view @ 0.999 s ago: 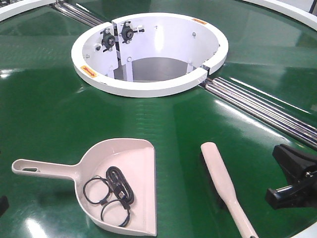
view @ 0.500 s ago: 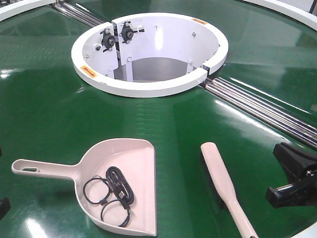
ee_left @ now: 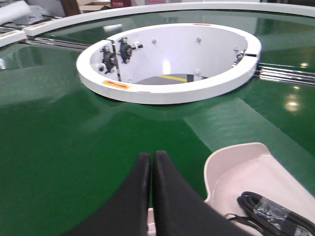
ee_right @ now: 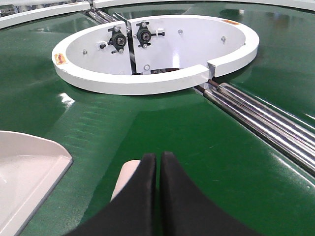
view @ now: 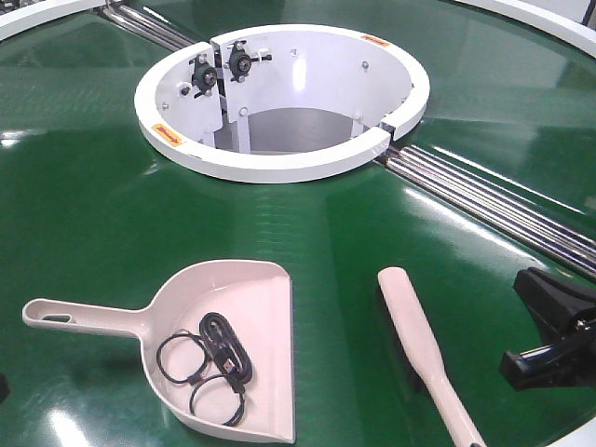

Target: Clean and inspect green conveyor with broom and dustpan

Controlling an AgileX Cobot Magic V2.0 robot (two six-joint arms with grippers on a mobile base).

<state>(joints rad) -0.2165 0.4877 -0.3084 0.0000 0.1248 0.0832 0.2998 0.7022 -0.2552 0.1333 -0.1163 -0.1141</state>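
My left jaws and right jaws are pressed together, empty; dustpan w/ coiled cable and broom lie on green conveyor, dustpan handle pointing left, broom handle toward me.

dustpan laid on conveyor, left of broom | cable held in dustpan | hub set behind both | rollers right of hub

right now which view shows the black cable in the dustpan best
The front-facing view: the whole coiled black cable lies inside the dustpan. The left wrist view catches only one end at its lower edge; the right wrist view shows only a dustpan corner, no cable.
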